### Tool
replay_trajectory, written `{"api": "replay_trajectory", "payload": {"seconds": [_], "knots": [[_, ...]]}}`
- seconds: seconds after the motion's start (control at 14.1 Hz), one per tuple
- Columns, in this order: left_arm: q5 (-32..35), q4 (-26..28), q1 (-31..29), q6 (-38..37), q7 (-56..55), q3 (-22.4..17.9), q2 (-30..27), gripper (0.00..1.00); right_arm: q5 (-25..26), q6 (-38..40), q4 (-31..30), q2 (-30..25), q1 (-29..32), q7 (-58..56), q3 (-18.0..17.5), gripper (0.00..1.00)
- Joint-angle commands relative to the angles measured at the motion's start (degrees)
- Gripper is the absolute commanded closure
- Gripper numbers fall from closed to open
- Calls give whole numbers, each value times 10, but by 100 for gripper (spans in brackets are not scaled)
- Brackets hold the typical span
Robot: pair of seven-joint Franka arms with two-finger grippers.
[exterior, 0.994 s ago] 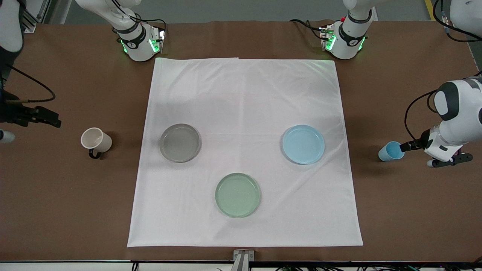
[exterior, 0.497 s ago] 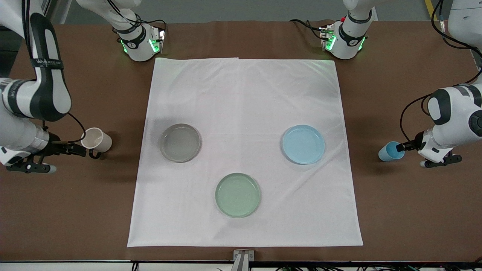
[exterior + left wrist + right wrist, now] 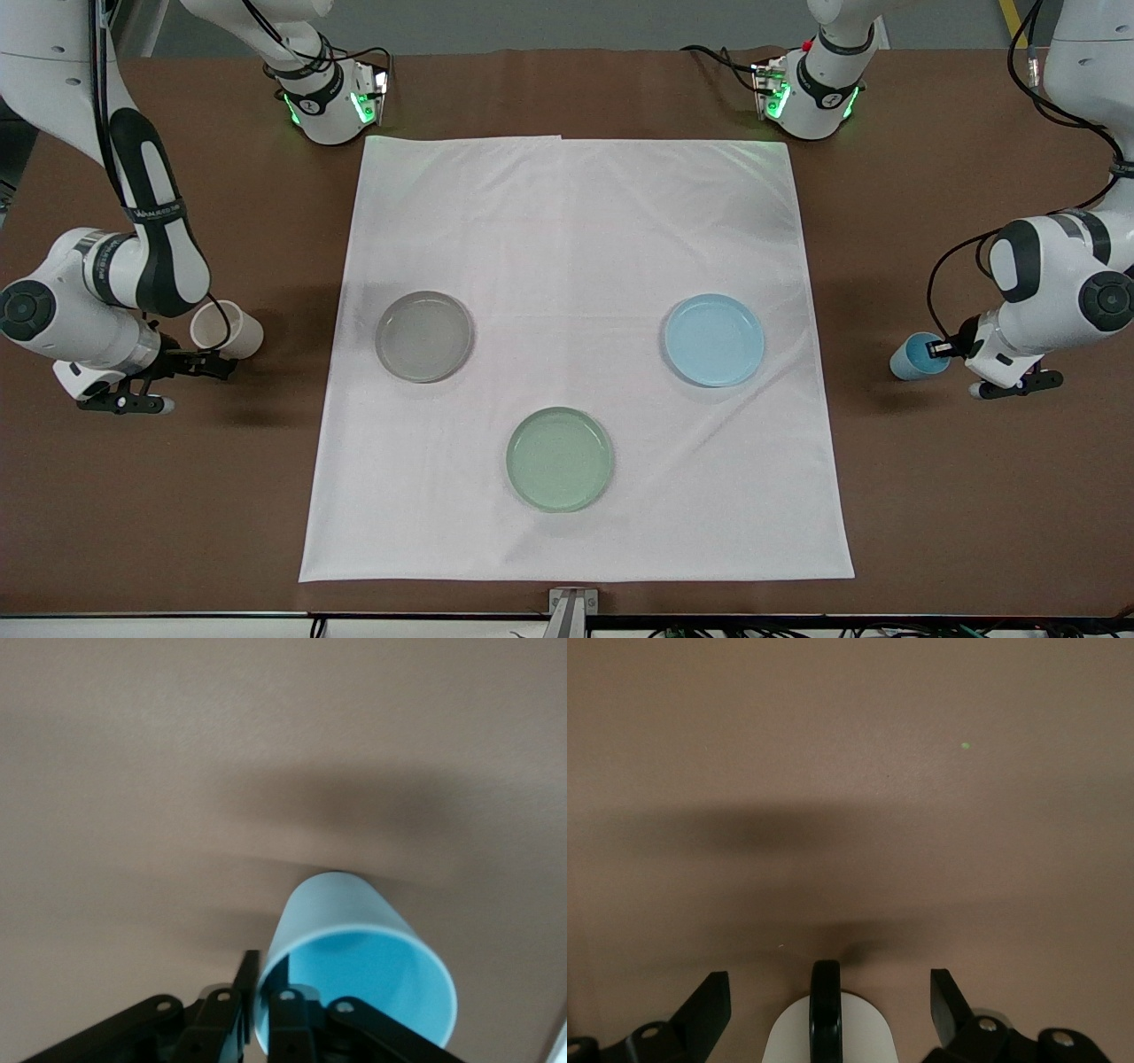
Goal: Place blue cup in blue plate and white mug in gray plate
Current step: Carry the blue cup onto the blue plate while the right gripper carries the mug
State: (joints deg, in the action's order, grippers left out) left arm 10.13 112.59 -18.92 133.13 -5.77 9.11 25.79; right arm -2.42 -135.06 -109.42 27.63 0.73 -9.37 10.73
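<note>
Jaws: left gripper [image 3: 255, 1014] clamped on blue cup [image 3: 354, 966] wall, right gripper [image 3: 830, 1001] spread around white mug [image 3: 830, 1036] handle; blue plate [image 3: 714, 340] and gray plate [image 3: 423, 336] unfilled, both placements outstanding.

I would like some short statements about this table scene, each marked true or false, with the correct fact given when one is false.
1. The small light-blue handleless cup stands on the bare brown table, outside the white cloth. True.
2. The left gripper is wide open above the cup. False: its fingers are closed on the cup's wall, one inside and one outside.
3. The cream-white mug with a black loop handle already sits in the round gray plate. False: it is on the table toward the right arm's end.
4. The right gripper is open, its fingers either side of the mug's handle. True.
5. The round light-blue plate holds nothing. True.
</note>
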Motion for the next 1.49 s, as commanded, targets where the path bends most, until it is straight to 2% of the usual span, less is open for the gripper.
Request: {"api": "replay_trajectory", "payload": {"seconds": [0.0,0.07,0.21,0.43,0.78,1.14,1.42], "knots": [[-8,3,-2,0,-8,21,-21,100,-27,-8,-10,1,8,-22,-6,5],[-14,3,-2,-5,-13,29,-32,100,-28,-8,-11,4,8,-22,-7,8],[-15,3,-2,-35,-37,60,-55,100,-28,-7,-18,5,8,-28,-6,23],[-15,-8,-1,-98,-146,132,-80,100,-28,-4,-24,5,13,-41,-7,41],[-15,-8,14,-105,-328,230,-60,100,-29,0,-27,5,16,-50,-7,58],[-12,-7,88,-97,-434,233,-35,100,-29,-1,-26,6,15,-50,-7,66],[-7,-14,103,-53,-456,232,-7,100,-31,-1,-26,5,14,-50,-7,76]]}}
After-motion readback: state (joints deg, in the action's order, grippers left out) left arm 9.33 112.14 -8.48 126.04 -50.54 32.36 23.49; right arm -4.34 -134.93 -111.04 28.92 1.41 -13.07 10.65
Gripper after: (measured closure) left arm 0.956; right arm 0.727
